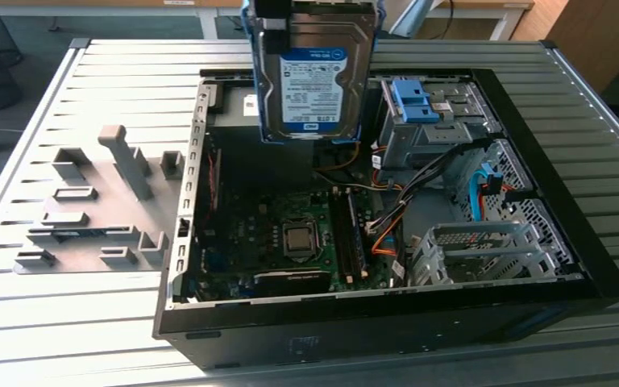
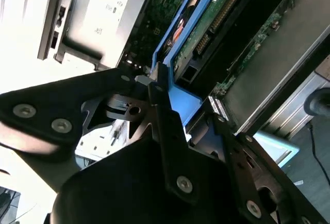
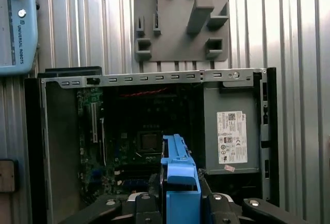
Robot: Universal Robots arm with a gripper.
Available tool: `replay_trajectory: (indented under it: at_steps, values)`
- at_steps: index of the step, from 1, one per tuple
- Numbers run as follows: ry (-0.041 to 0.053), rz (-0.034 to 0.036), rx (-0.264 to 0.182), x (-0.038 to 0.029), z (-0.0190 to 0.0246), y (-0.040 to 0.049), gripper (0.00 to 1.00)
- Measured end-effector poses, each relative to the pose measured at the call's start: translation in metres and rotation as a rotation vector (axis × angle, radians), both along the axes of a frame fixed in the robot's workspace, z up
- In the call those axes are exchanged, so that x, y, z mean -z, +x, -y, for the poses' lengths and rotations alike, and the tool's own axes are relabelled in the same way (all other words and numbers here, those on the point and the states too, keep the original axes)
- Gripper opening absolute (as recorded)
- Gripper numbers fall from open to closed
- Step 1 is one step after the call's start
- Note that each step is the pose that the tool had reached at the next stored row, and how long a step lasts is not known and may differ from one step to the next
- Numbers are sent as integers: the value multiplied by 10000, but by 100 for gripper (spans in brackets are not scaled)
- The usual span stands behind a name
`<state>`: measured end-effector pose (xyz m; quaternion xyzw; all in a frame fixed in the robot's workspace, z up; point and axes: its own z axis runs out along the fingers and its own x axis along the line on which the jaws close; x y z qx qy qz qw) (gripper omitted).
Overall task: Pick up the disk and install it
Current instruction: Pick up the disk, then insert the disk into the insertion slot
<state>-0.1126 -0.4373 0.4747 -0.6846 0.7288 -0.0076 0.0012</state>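
Slatted metal desk (image 1: 73,322) carrying an open computer case (image 1: 396,343) that lies on its side with the motherboard (image 1: 288,234) exposed. A grey fixture plate (image 1: 94,201) rests on the desk just beside the case. The disk (image 1: 315,76) hangs upright above the case's open side, clear of everything within, its label turned toward the exterior view. In the first wrist view its blue carrier (image 3: 178,167) stands over the motherboard. In the second wrist view the green circuit side of the disk (image 2: 211,23) shows. The end effector (image 2: 183,98) is clenched on the disk, one finger against each side of the blue carrier. Inside the case are a power-supply box (image 3: 232,131), a blue bracket (image 1: 417,101) atop a grey drive bay (image 1: 428,137), and a silver cage (image 1: 482,250). Step in hand, by judgement: the pick-up is complete and the transfer toward installation is under way, with the disk not yet seated. Seating would call for squaring the carrier with its bay and keeping clear of the loose cables (image 1: 406,193) inside the case.
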Motion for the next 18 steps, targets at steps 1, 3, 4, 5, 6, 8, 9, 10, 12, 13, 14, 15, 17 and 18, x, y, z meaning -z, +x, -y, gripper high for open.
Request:
replay_trajectory:
  at_steps: [1, 3, 4, 5, 6, 8, 9, 10, 12, 13, 14, 15, 17, 18]
  values:
    - [0, 0, 0, 12, 1, 45, 36]
    - [0, 0, 0, 34, 5, 135, 36]
    - [2, 1, 0, 43, 10, 174, 36]
    - [4, 2, -1, 53, 19, 205, 36]
    - [1, 0, 0, 60, 31, 227, 36]
    - [-1, -1, 0, 79, 76, 257, 36]
    - [0, 0, 0, 90, 105, 269, 36]
    - [1, 0, 0, 100, 138, 278, 36]
    - [0, 0, 0, 119, 203, 300, 36]
    - [2, 0, 0, 124, 217, 305, 36]
    - [3, 1, -1, 124, 219, 306, 36]
    - [1, 0, 1, 124, 219, 306, 36]
    - [1, 0, 0, 124, 227, 306, 36]
    - [1, 0, 0, 124, 234, 306, 36]
